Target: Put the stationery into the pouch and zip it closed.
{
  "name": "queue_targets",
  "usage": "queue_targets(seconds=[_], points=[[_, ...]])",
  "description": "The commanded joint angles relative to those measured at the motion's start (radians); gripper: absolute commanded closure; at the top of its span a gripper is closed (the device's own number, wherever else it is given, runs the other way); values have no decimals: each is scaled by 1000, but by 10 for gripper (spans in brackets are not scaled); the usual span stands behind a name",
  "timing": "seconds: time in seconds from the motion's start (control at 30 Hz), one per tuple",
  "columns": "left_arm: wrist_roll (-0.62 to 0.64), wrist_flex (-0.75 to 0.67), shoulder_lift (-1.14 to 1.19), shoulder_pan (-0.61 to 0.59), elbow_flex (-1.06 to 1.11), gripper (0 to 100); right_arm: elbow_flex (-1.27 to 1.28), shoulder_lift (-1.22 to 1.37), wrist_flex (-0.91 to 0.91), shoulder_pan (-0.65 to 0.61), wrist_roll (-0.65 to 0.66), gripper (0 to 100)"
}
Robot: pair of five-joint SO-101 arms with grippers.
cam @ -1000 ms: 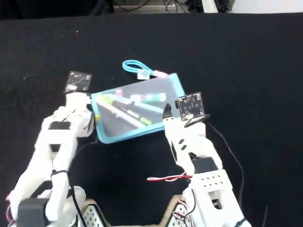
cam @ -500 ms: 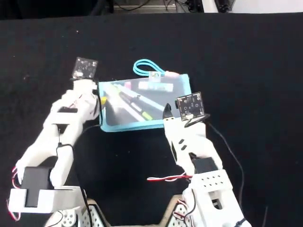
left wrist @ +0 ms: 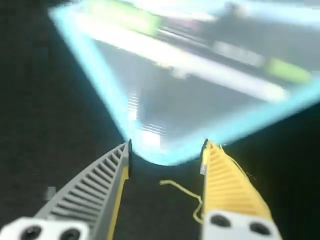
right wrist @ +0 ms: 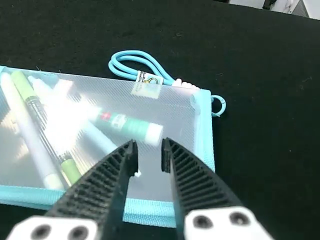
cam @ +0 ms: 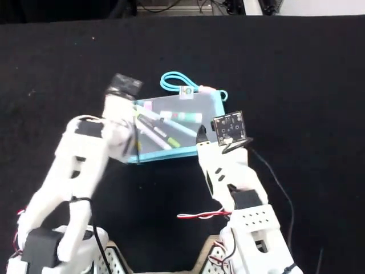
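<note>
Pouch (cam: 177, 128), clear with a cyan border, lies flat on the black desk (cam: 285, 68) between the two arms. Its cyan cord loop (right wrist: 113, 64) is spread on the cloth just off the edge farthest from the arm bases. Several pens (cam: 159, 128) show through its clear face, among them a green-and-white marker (right wrist: 132, 127).

From its base at the near left, the left arm rises and bends at the elbow, leaning in over the pouch's left end. Its wrist hides that end in the high view. The left tool (left wrist: 165, 150) points steeply down with its fingers apart. A rounded corner of the pouch (left wrist: 190, 110) sits between their tips, and I cannot tell whether either tip touches the border.

The right arm stretches from its base at the near right straight towards the pouch's right end. The right tool (right wrist: 148, 147) hangs over the clear face near the closer border. Its two fingers are almost together with a narrow gap between them, and nothing is held.
</note>
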Motion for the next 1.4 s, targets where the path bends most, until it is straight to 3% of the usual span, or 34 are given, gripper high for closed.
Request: queue_targets(seconds=[0.0,0.13,0.27,0.57,0.7,0.8,0.97,1.23,1.37], points=[[-5,8,-23,134,31,766,-7,1,-26,12,8,910],[-63,-86,-26,174,111,766,-7,1,-26,12,8,910],[-87,-288,-25,139,226,766,-5,1,-26,12,8,910],[-77,-740,-23,-61,348,766,-5,1,-26,12,8,910],[29,-850,-25,-124,341,766,-5,1,-26,12,8,910],[91,-847,-35,-134,328,766,-5,1,-20,12,8,908],[101,-704,-35,-124,288,766,-42,2,81,-6,61,910],[103,-583,-35,-130,305,766,-84,8,290,-302,215,907],[106,-565,-35,-136,305,766,-81,8,293,-319,224,910]])
